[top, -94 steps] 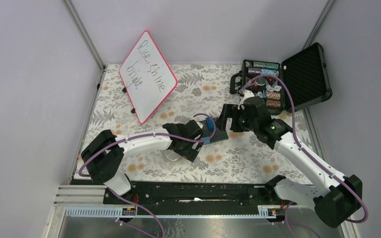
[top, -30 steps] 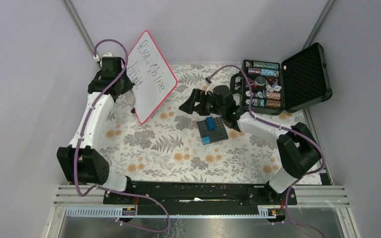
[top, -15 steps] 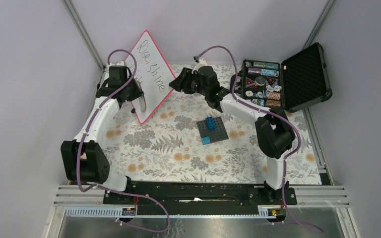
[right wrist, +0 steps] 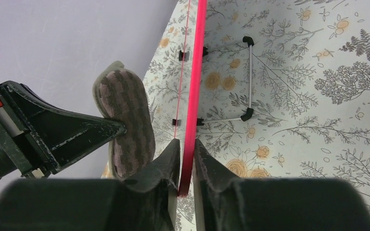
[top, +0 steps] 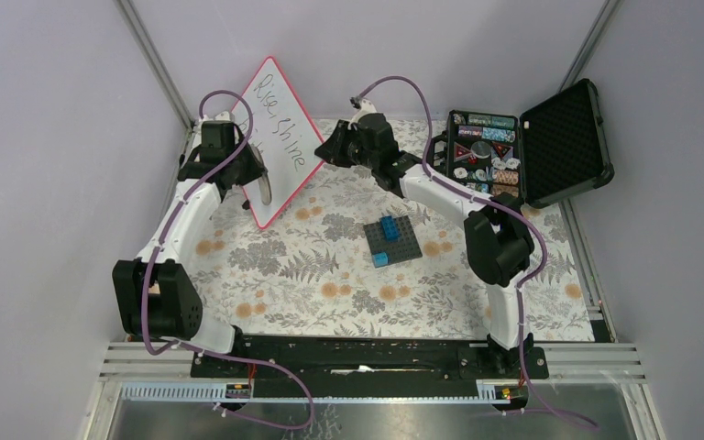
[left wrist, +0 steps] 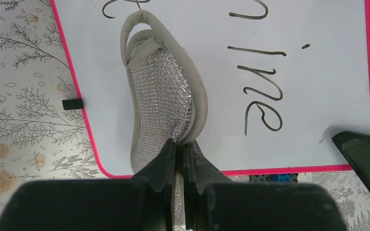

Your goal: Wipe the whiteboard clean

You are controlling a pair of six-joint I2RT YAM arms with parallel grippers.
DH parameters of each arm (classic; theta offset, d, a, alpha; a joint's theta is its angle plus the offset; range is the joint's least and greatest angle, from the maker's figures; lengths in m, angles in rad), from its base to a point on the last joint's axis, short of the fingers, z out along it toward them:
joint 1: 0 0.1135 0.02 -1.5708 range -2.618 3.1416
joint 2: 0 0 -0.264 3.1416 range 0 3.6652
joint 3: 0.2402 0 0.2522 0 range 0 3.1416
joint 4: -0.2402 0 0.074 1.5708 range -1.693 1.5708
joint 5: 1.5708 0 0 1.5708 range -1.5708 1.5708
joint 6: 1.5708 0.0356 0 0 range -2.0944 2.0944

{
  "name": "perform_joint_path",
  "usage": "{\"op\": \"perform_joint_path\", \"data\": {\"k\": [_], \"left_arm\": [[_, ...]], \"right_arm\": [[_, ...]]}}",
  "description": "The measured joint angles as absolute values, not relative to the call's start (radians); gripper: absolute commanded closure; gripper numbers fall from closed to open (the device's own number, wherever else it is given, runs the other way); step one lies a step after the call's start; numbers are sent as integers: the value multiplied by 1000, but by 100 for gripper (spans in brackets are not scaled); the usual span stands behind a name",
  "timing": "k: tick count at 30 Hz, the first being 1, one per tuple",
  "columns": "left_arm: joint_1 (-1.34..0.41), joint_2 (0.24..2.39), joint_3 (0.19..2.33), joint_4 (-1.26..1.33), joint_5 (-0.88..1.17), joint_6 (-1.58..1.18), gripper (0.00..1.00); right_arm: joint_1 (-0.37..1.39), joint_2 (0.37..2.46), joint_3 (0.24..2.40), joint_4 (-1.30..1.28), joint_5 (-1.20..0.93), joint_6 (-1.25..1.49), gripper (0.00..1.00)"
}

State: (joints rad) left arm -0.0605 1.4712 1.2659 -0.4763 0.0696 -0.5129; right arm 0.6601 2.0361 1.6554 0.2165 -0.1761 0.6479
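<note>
- The table [top: 312, 275] has a cloth with flowers and leaves on it, and pale purple walls [top: 376, 46] stand around it.
- Top view: the board [top: 280, 137] leans tilted at the back left of the table. It has black writing [top: 275, 126] on it.
- The left gripper [top: 249, 176] is in front of the board's lower left part and holds a pad [top: 262, 192] there.
- The right gripper [top: 328, 151] is at the board's right edge.
- A dark brick plate [top: 403, 243] with blue bricks on it lies in the middle of the table. An open black case [top: 559, 137] sits at the back right.
- Left wrist view: the left gripper's 2 fingers are squeezed tight on the bottom end of the pad. The pad is gray, with a shiny mesh face.
- The pad is in front of the white of the board, just left of the letters. The pink frame runs down the left side and along the bottom.
- Right wrist view: the board shows edge-on as a thin pink line. The right gripper's 2 fingers pinch that edge, 1 on each side.
- The pad, striped on this side, is just left of the board.
- A thin wire stand [right wrist: 244, 114] sits behind the board.
</note>
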Motion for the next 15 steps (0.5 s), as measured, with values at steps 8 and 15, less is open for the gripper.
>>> {"op": "perform_joint_path", "data": {"k": [8,15], "left_arm": [[-61,1474,1267,-478,70,-530,100],[-64,1617,1482,-608,58,-603,100]], "right_arm": [[668,2036,1678,160,-137,678,100],[693,2037,1720,102,-86,665,100]]}}
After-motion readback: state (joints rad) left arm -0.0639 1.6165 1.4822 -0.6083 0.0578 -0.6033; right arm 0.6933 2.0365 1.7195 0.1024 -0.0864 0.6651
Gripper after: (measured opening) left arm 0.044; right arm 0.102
